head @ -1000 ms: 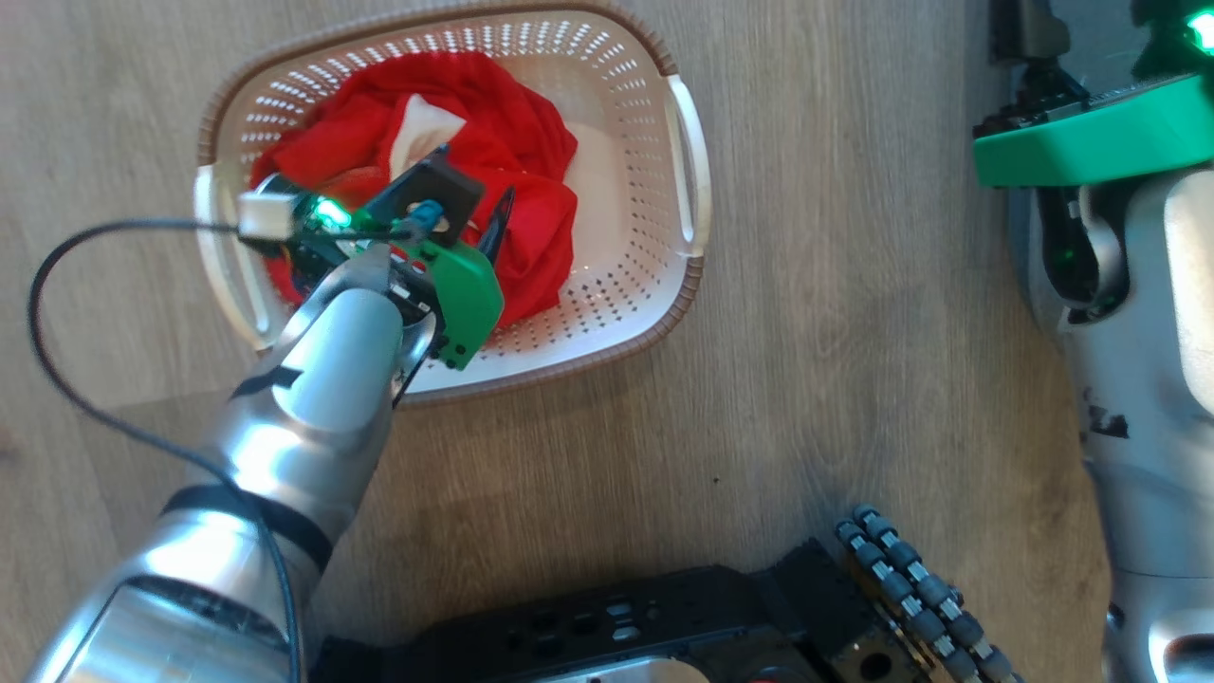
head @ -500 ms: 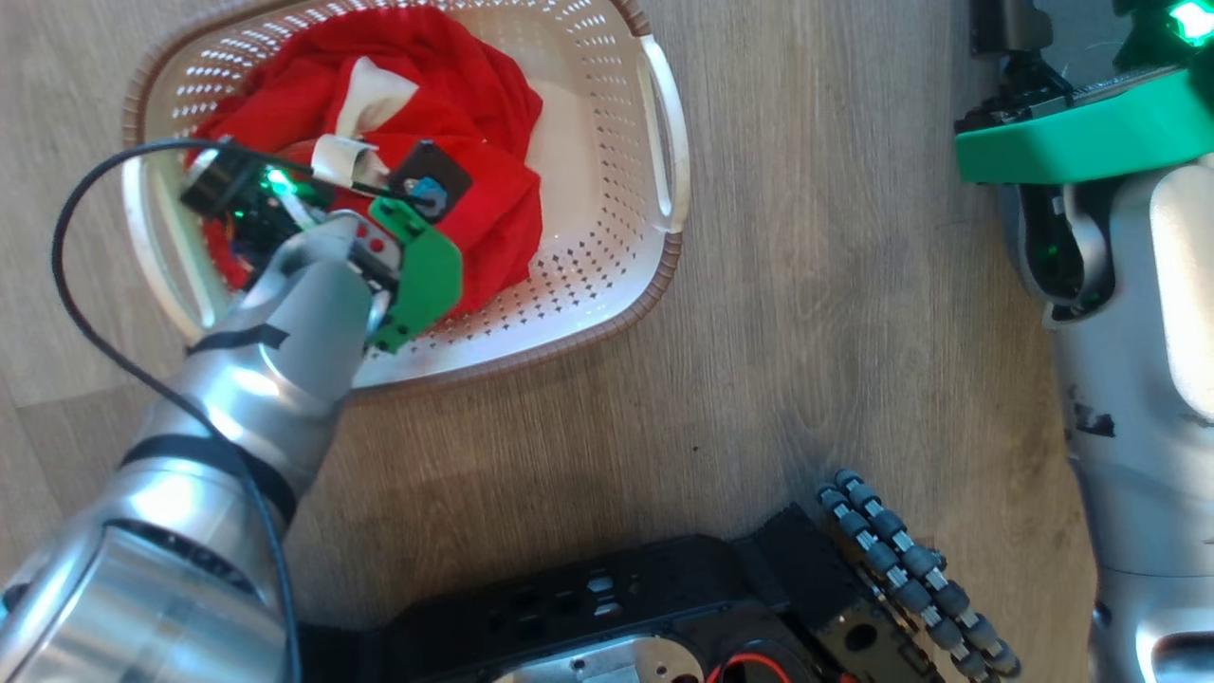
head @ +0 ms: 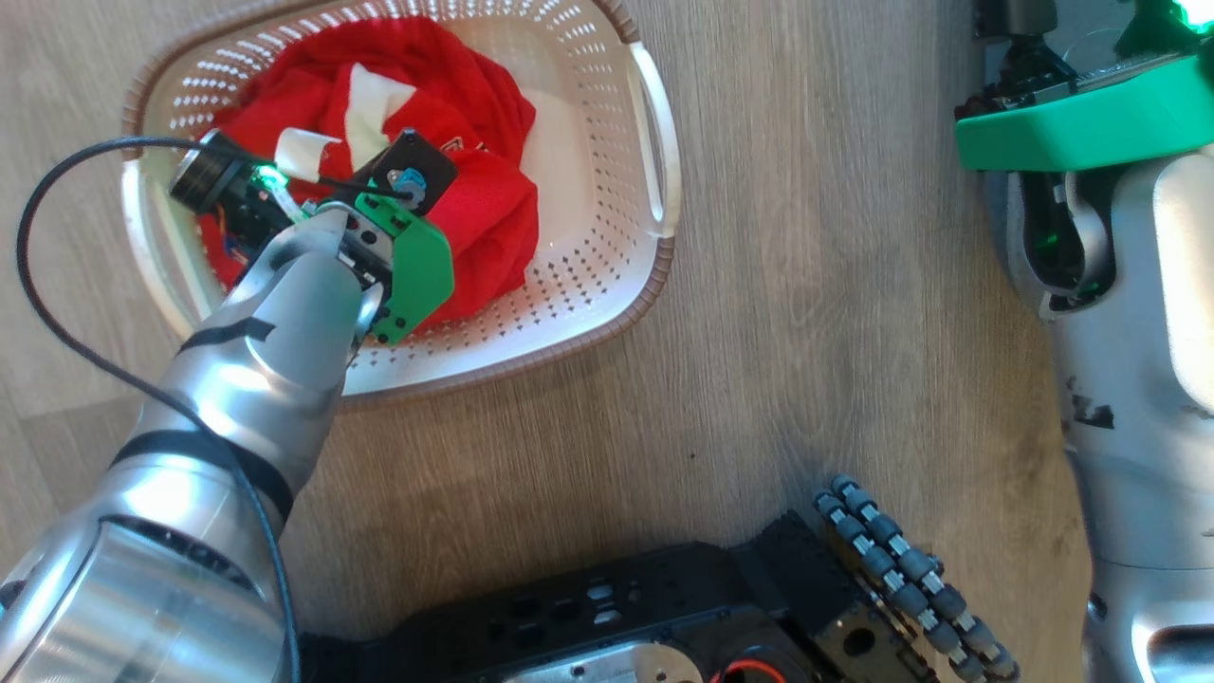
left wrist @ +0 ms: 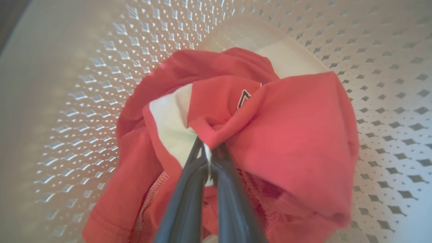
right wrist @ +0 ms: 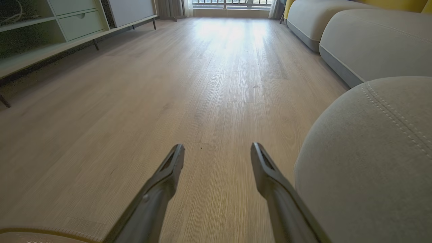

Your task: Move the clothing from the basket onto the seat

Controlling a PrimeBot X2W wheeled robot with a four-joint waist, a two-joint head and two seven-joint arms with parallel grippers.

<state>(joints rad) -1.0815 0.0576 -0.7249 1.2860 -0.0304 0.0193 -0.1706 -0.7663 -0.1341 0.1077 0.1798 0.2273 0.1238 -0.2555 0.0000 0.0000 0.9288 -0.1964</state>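
Red clothing [left wrist: 297, 128], crossed by a white patch [left wrist: 168, 125] and marked with a small dark logo [left wrist: 243, 98], lies bunched in the basket [head: 607, 285]. The left gripper [left wrist: 210, 153] has its two dark fingers pressed together on a raised fold at the edge of the white patch. The pinch sits near the top of the pile rather than deep in it, a hold that looks chosen so the fabric can be drawn up clear of the perforated walls without dragging the light basket along. How much of the heap hangs from that one fold cannot be told; the cloth is tangled, and more than one garment may rise with it. The left arm [head: 275, 351] reaches down steeply into the basket, which stands on the wood floor [head: 835, 332] just ahead of the robot's base [head: 616, 617]. On the other side, the right gripper [right wrist: 217, 152] hangs with its fingers spread wide and nothing between them, low over the floor and just beside the rounded corner of the grey seat [right wrist: 371, 162], where the clothing is bound. With the heap in the basket, the job appears to be at the lift.
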